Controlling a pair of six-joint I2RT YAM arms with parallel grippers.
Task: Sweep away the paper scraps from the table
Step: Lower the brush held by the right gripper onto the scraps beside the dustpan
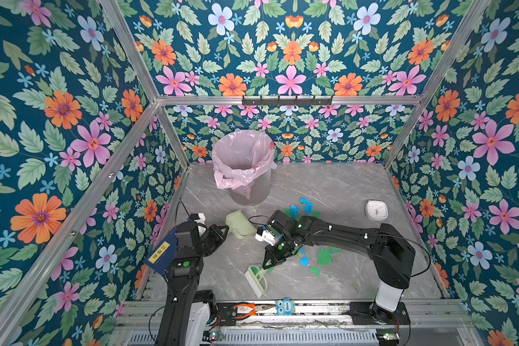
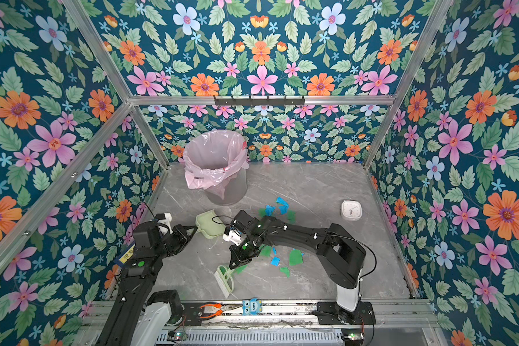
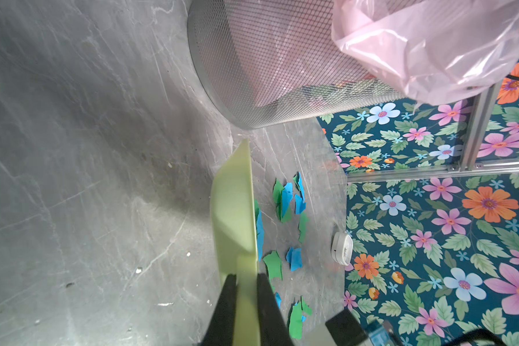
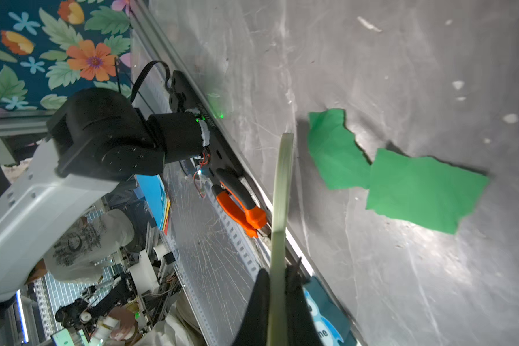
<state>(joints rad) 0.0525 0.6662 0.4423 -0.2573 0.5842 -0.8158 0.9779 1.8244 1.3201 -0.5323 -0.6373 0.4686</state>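
1. Floral-papered walls (image 1: 57, 119) enclose the light-grey, marble-pattern table (image 1: 327, 185), seen in both top views.
2. Torn green and sky-blue paper scraps (image 1: 324, 257) lie on it right of centre in two clusters, one above the right arm and one below.
3. Left gripper (image 1: 224, 230), centre-left, clamps tight on the handle of a pale green plastic dustpan (image 1: 237, 223).
4. Right gripper (image 1: 267, 265), lower centre, pinches the handle of a pale green bristled brush (image 1: 256, 277), just left of the lower scraps.
5. Pink-bagged wire-mesh wastebasket (image 1: 246, 167) stands at upper centre.
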